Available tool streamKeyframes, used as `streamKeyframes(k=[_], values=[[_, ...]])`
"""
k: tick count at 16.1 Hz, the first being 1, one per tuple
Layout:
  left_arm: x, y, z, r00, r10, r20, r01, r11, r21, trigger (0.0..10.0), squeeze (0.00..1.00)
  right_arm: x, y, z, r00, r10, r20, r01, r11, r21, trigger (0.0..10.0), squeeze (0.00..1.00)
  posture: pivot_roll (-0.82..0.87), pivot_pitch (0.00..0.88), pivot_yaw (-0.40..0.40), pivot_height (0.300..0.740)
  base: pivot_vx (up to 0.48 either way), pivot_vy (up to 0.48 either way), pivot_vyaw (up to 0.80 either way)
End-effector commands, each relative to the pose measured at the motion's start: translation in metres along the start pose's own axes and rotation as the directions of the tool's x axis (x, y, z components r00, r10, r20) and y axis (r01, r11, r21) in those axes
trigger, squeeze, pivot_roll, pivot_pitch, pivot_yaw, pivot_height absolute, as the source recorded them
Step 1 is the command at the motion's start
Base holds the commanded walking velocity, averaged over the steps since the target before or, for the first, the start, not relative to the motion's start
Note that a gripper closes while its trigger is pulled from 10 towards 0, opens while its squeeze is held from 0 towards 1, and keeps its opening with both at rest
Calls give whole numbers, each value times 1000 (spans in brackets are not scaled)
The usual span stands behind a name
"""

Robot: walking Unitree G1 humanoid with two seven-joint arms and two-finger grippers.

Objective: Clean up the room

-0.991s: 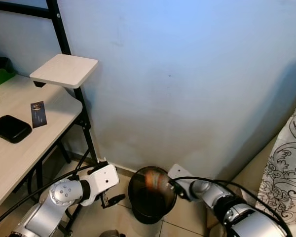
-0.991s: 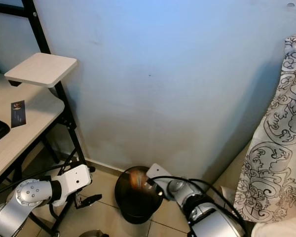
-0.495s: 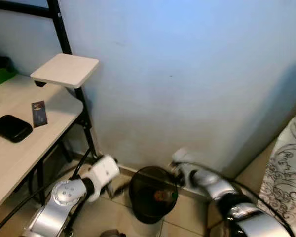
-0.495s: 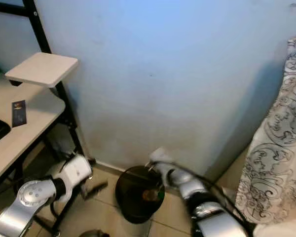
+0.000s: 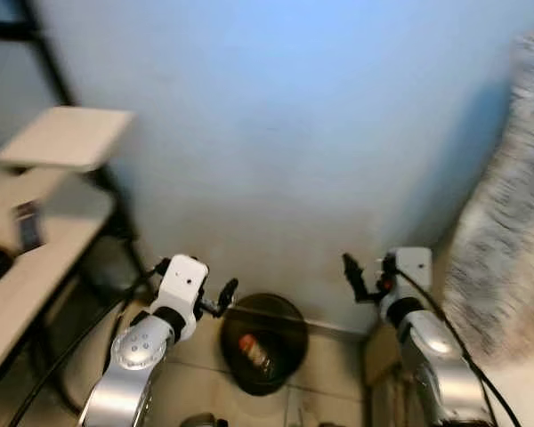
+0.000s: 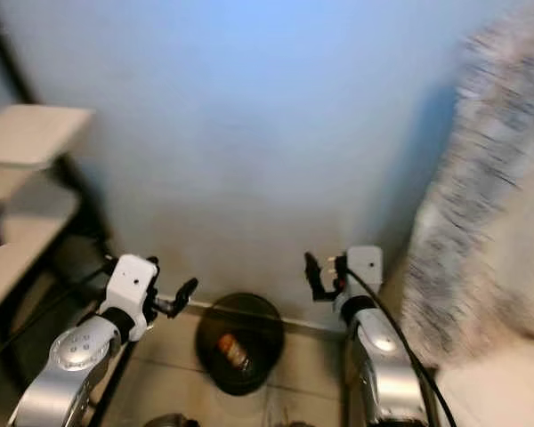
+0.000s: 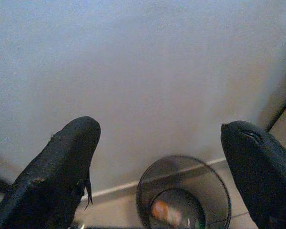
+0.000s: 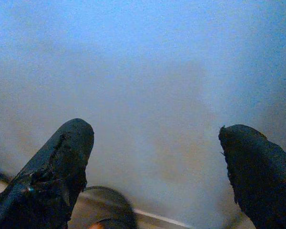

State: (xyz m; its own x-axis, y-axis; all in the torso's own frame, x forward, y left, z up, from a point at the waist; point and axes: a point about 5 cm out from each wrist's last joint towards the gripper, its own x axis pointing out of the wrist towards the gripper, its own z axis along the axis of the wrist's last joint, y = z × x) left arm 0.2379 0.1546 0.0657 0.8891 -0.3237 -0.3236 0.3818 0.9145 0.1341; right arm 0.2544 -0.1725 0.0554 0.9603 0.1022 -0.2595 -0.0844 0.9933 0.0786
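Since one second ago, the right gripper (image 5: 363, 277) has been lifted away from the trash bin (image 5: 262, 341) and is now held up in front of the pale wall (image 5: 276, 133), to the right of the bin; the whole scene has also slid sideways and is blurred, which is explained by the camera turning. An orange piece of trash (image 5: 252, 350) is seen lying at the bottom of the bin, and it is also visible in the left wrist view (image 7: 163, 212). The left gripper (image 5: 221, 298) is held just beside the left rim of the bin. Both grippers are empty, with their fingers spread wide apart, as is shown in the wrist views. A desk (image 5: 22, 276) with a small raised shelf (image 5: 62, 138) is seen on the left, and a patterned curtain (image 5: 507, 222) on the right.
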Motion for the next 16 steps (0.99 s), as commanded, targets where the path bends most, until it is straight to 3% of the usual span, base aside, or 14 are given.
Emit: streamKeyframes(k=[1, 7, 11, 14, 16], values=[[0, 5, 7, 999, 25, 29, -25, 1000, 15, 10000, 0, -5, -1, 4, 1000, -31, 0, 31, 999, 24, 10000, 1000, -8, 0, 18, 740, 0, 0, -738], [1, 4, 19, 995, 69, 70, -70, 997, 20, 10000, 0, -18, 3, 20, 998, -47, 29, 47, 999, -18, 10000, 1000, -9, 0, 3, 740, 0, 0, -747], [2, -2, 17, 996, 66, 63, -67, 998, 10, 10000, 0, -21, 3, 23, 998, -61, 31, 62, 997, -35, 10000, 1000, -41, 0, 15, 740, 0, 0, -750], [2, -3, 20, 993, 85, 80, -87, 996, 25, 10000, 0, -22, -5, 30, 994, -96, 54, 99, 993, -62, 10000, 1000, -61, 0, 24, 740, 0, 0, -750], [2, 1, 24, 987, 128, 99, -132, 991, 32, 10000, 0, -19, -15, 37, 986, -149, 76, 152, 988, -37, 10000, 1000, -12, 0, -10, 740, 0, 0, -750]])
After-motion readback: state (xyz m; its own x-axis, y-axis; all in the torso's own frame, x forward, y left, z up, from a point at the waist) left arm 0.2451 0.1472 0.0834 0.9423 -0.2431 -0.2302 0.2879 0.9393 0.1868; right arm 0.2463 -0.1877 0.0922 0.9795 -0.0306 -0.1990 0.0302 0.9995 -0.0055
